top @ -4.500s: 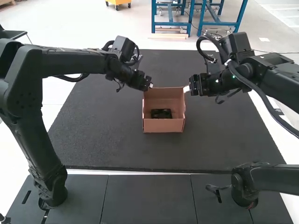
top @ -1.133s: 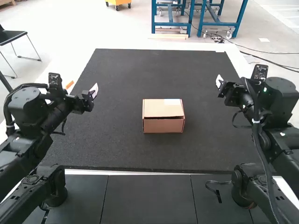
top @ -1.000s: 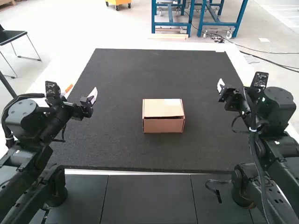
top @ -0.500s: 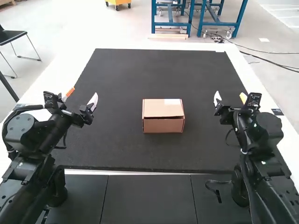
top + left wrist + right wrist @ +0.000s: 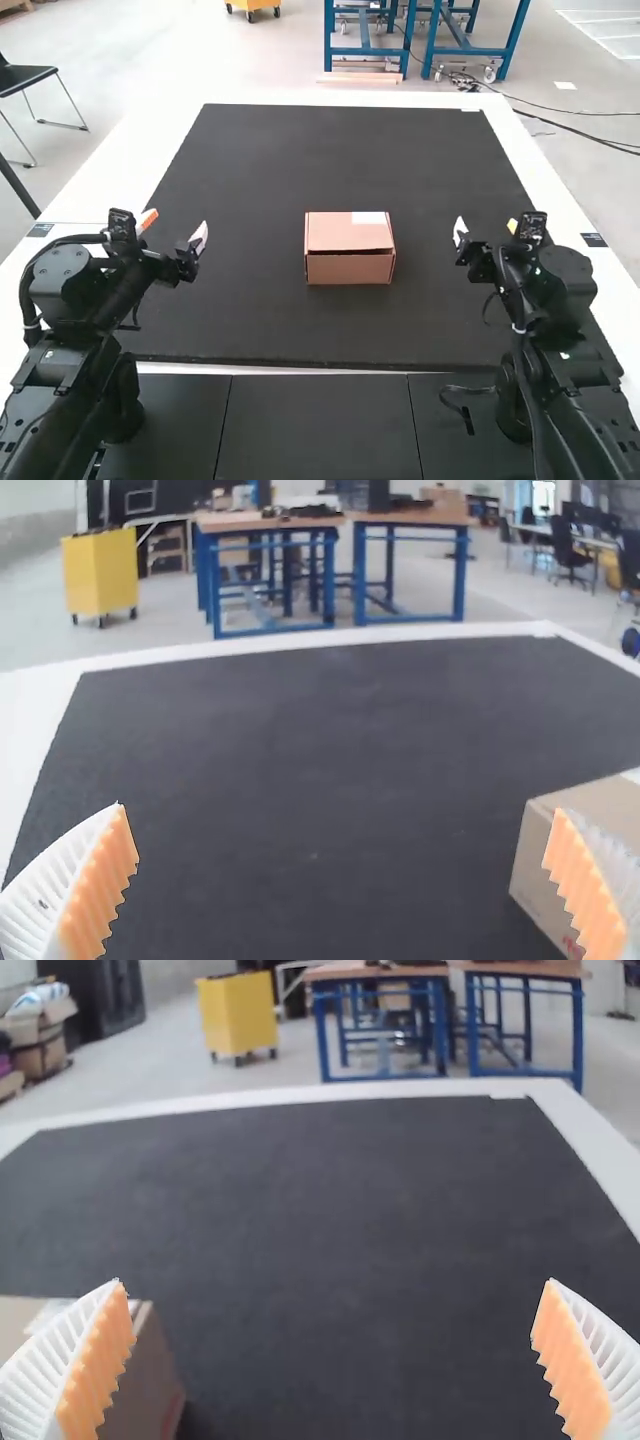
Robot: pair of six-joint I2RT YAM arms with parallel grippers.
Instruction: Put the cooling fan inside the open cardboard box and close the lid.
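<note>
The small brown cardboard box (image 5: pixel 349 247) is sitting w/ its lid shut in the middle of the black rubber mat (image 5: pixel 250 170). The left claw (image 5: pixel 173 228) & right claw (image 5: pixel 487 230) are hanging spread wide, holding nothing, well apart from the box on each side

No print is legible anywhere. The brown cardboard box (image 5: pixel 349 247) in the middle of the black mat (image 5: pixel 300 160) carries a white label (image 5: pixel 371 217) on the far right corner of its top; whatever is printed on it is too small to make out. In the left wrist view a small red mark (image 5: pixel 573 943) sits low on the box's side wall, too blurred to read. A small black tag (image 5: pixel 38 229) lies on the white table (image 5: pixel 125 165) at its left edge and a second black tag (image 5: pixel 590 238) at its right edge; their pale lettering cannot be read either.
</note>
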